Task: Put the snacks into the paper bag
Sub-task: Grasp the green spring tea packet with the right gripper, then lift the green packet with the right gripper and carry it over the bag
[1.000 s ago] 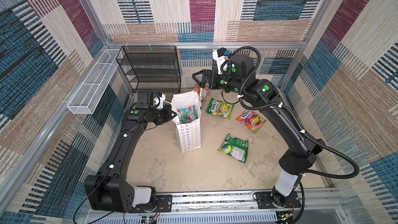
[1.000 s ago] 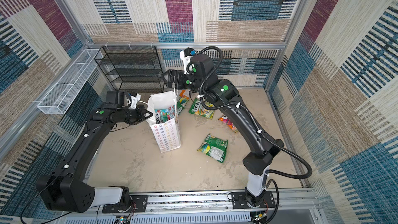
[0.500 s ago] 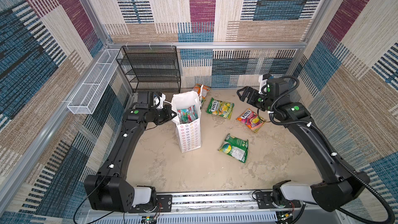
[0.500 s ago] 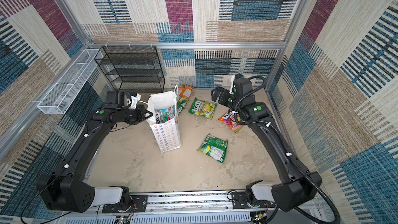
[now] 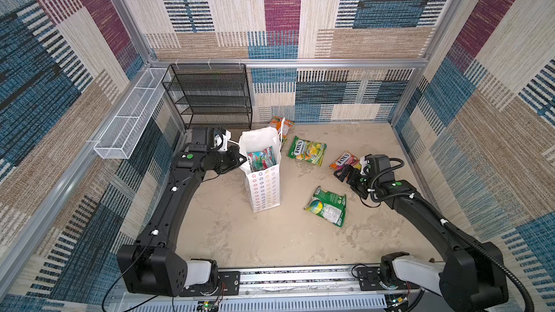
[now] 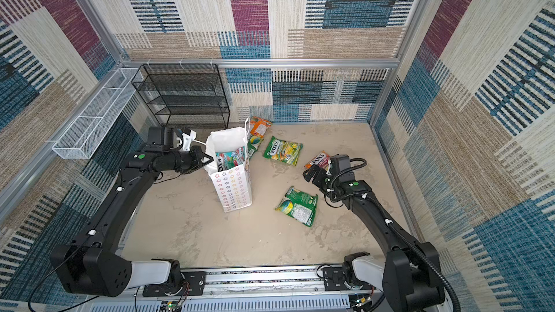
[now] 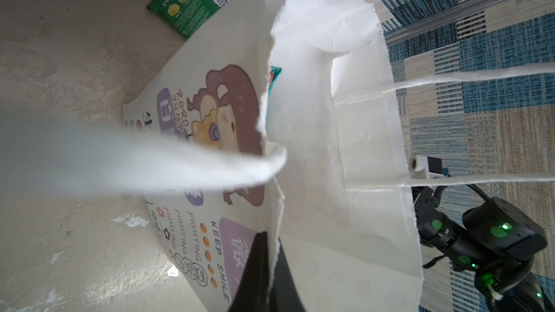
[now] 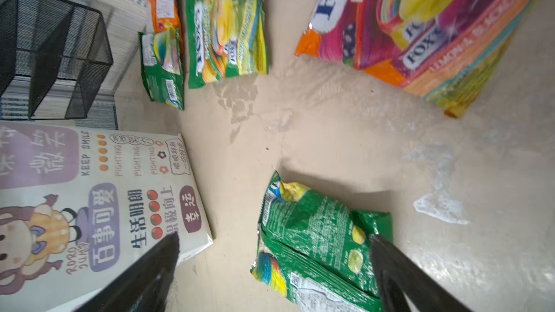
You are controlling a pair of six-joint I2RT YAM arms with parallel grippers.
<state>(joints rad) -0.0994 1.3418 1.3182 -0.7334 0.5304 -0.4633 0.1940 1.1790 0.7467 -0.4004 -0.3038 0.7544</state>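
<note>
1. My left pincer [image 5: 241,159] is pinched shut on the rim of the paper bag [image 5: 265,189]. The bag stands open in the middle of both top views.
2. My right pincer [image 5: 342,172] is wide apart and empty, at the right of the frame.
3. A teal packet [image 5: 262,159] sits inside the bag.
4. On the floor [image 5: 270,235] lie a green packet [image 5: 326,205] just below my right pincer, a red packet [image 5: 344,159] just above it, a yellow-green packet [image 5: 307,150] and an orange packet [image 5: 280,123] behind the bag.
5. I think the packets are light, soft, crinkly and slippery. I would pinch the green one by its flat sealed edge.
6. The bag is thin paper and could tip or tear.
</note>
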